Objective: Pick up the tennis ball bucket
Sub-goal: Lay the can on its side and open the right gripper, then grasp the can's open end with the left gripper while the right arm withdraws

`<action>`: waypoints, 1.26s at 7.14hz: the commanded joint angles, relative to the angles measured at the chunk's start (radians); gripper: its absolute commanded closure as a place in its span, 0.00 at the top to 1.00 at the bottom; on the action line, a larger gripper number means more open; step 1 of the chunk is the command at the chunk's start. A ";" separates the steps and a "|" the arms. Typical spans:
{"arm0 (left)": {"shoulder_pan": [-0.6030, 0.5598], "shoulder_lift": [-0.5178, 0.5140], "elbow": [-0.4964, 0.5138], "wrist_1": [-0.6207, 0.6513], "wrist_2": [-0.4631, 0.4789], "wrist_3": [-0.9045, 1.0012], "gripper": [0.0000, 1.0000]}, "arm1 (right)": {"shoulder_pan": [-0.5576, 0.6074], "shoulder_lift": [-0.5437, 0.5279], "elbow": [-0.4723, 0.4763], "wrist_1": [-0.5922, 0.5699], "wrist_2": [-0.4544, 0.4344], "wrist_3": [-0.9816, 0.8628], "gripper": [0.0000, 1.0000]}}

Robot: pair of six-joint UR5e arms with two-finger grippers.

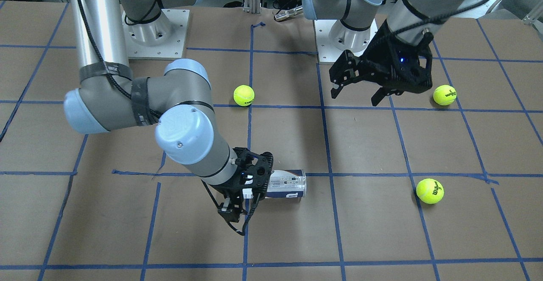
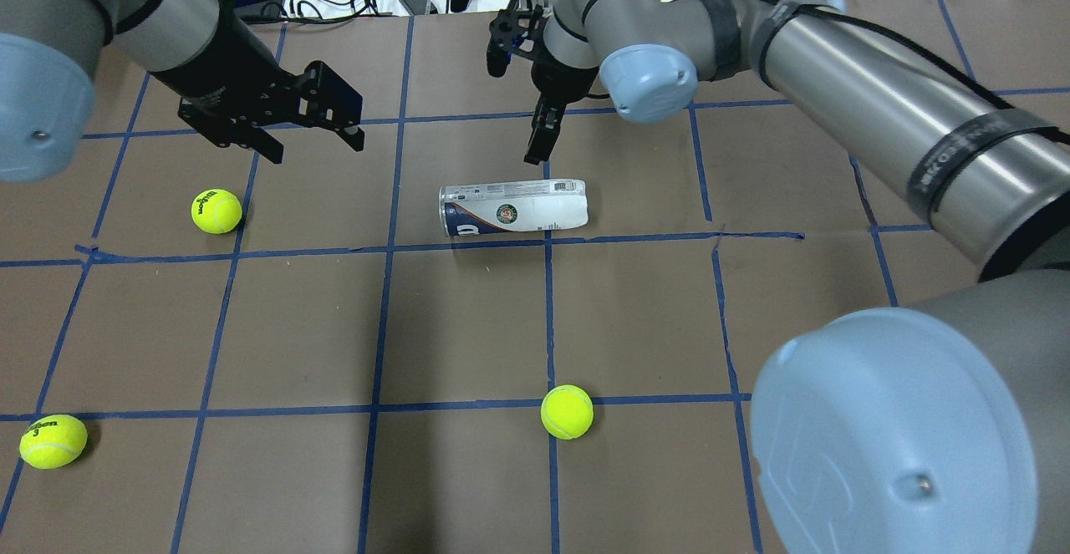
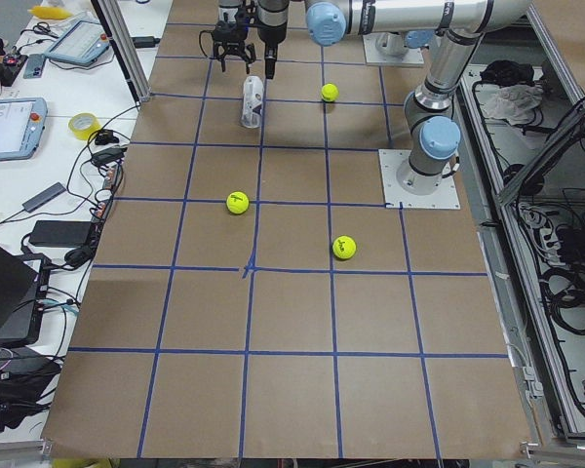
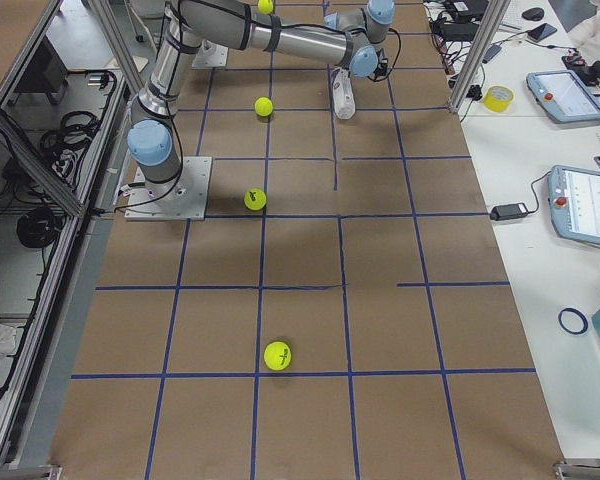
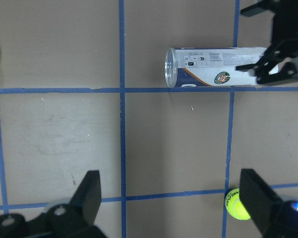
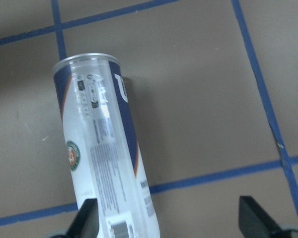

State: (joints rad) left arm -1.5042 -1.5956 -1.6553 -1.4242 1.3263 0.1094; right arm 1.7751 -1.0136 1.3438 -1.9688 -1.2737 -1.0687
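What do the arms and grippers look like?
The left arm and right arm are silver-grey tubes with pale blue joint caps, a black cable strapped along each. The left gripper and right gripper are black, skeletal, two-fingered, each with a blue light.

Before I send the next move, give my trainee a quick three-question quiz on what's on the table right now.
1. True or false: the can stands upright on the table.
2. How many loose tennis balls lie on the table? A) two B) five C) four
3. Short answer: which gripper hangs close to the can, and are its fingers open or shut?

Key
1. False. The can lies on its side.
2. B. Five balls, all apart from the can.
3. The right gripper. It is open at one end of the can and not yet gripping it.
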 commanded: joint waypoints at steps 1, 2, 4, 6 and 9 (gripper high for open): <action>0.027 -0.168 -0.032 0.094 -0.045 0.064 1.00 | -0.130 -0.124 0.003 0.199 -0.038 0.146 1.00; 0.038 -0.247 -0.018 0.123 -0.053 0.081 1.00 | -0.173 -0.190 0.008 0.268 -0.159 0.274 1.00; 0.038 -0.390 -0.015 0.186 -0.230 0.096 1.00 | -0.180 -0.365 0.015 0.448 -0.259 0.536 1.00; 0.038 -0.467 -0.027 0.186 -0.295 0.095 1.00 | -0.172 -0.459 0.014 0.560 -0.259 0.851 1.00; 0.035 -0.543 -0.027 0.189 -0.558 0.099 0.90 | -0.174 -0.470 0.018 0.414 -0.259 1.106 1.00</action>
State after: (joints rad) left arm -1.4679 -2.1153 -1.6833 -1.2392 0.8302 0.2016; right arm 1.6015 -1.4772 1.3624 -1.4803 -1.5333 -0.1087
